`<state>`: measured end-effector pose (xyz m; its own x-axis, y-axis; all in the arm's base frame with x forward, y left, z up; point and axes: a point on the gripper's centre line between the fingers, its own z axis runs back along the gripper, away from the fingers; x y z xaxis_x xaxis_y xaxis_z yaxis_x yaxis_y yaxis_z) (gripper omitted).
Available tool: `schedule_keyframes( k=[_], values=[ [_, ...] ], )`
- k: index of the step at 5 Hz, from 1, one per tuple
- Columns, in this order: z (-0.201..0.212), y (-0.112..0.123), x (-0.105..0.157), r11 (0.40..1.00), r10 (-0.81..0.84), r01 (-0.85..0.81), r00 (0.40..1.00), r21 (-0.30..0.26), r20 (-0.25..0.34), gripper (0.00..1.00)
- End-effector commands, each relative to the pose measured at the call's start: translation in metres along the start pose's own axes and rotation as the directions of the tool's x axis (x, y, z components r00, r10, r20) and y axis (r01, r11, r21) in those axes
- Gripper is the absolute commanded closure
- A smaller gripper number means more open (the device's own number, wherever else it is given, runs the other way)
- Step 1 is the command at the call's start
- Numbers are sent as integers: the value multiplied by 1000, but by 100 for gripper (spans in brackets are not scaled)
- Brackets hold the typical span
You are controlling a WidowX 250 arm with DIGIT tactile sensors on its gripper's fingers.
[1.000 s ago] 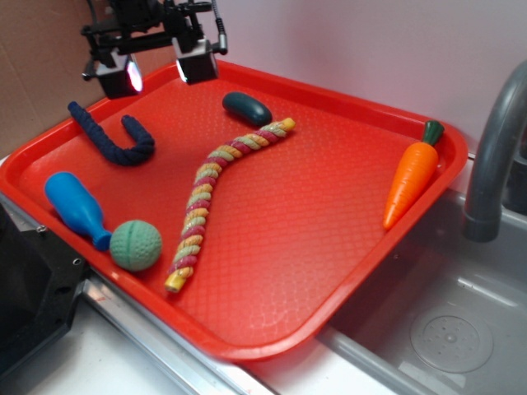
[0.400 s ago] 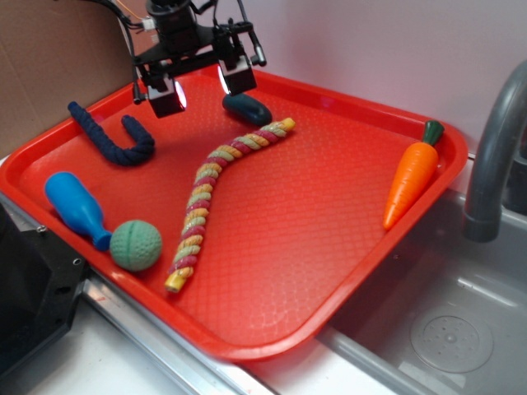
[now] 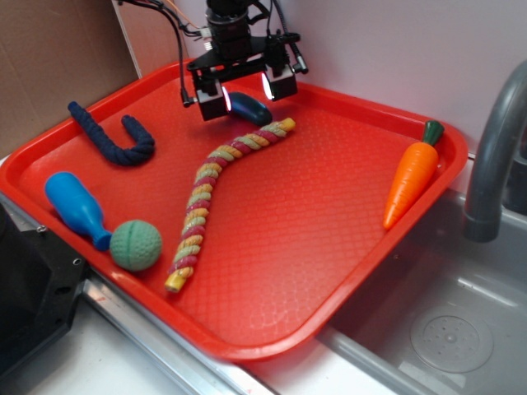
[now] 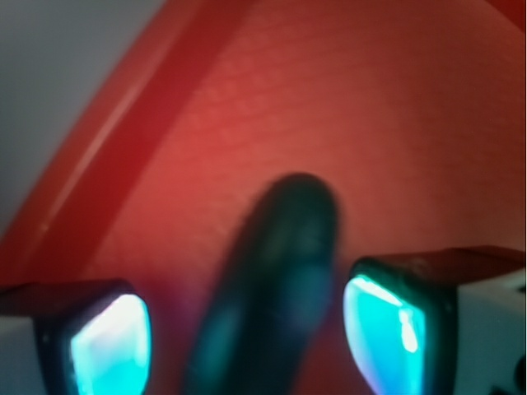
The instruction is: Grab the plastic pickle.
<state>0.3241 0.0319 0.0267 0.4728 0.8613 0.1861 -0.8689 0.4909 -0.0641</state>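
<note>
In the exterior view, the gripper (image 3: 244,92) has been carried from the far left corner of the red tray (image 3: 346,271), where it hung a second ago, rightward along the far rim until it now stands over the plastic pickle (image 3: 250,108). The approach can therefore be judged as nearly finished: sideways travel seems done, and lowering and closing remain. The jaws are held spread apart, with nothing between them gripped. The pickle lies on the tray floor near the far rim, just beyond the far end of the multicoloured rope (image 3: 216,183); its left end is hidden behind the left finger, its right end shows between the two. The navy rope (image 3: 115,138), the blue pin (image 3: 76,209), the green ball (image 3: 136,244) and the carrot (image 3: 412,177) lie well apart from it.

In the wrist view, the pickle (image 4: 268,292) is seen blurred and dark between the two lit fingertips (image 4: 107,350), running lengthwise away from the camera and sitting slightly nearer the right one. No contact with either can be made out; the jaws appear to straddle it from above.
</note>
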Motion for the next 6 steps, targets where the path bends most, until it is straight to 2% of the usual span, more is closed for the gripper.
schedule_keyframes(
  k=[1, 2, 3, 4, 5, 6],
  values=[
    [7, -10, 15, 999, -30, 31, 999, 18, -33, 100],
    [28, 16, 4, 988, -151, 152, 983, 5, -104, 100],
    [79, 40, -12, 921, -390, 388, 920, -44, -51, 100],
    [135, 57, -32, 797, -604, 597, 794, -92, -67, 100],
    [181, 90, -36, 669, -721, 703, 692, -241, 17, 100],
    [213, 105, -28, 650, -735, 703, 678, -287, -7, 100]
  ],
)
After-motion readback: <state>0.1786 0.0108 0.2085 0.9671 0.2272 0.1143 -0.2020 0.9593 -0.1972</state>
